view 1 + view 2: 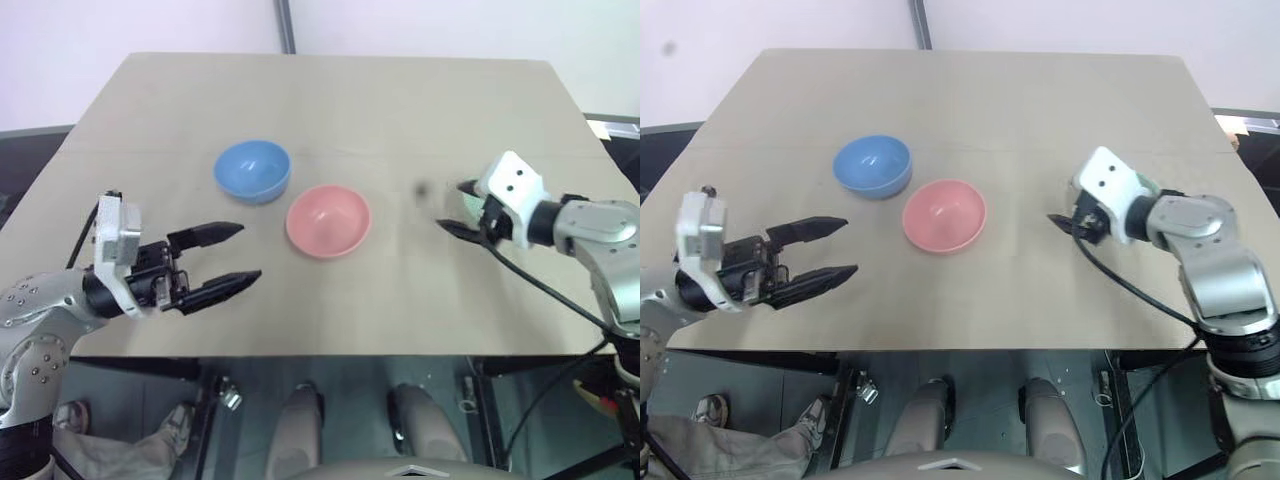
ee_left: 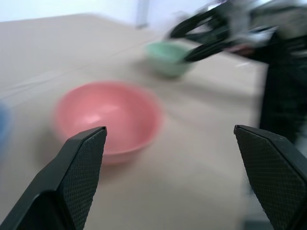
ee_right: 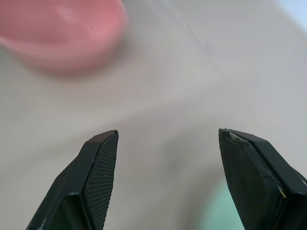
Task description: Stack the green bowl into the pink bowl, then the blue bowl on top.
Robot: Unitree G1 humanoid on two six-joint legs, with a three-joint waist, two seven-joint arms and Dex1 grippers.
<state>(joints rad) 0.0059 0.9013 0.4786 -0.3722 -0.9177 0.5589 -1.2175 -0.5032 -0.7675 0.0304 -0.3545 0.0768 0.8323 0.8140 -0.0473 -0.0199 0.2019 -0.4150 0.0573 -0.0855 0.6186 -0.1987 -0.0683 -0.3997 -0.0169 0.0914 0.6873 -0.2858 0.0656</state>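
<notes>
My right pincer stands apart beside the green bowl; a hasty close could knock it away from the pink bowl.

Pink bowl (green bowl beyond)

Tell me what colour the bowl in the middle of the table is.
Salmon pink: the middle bowl, clearest in the right eye view.
</notes>
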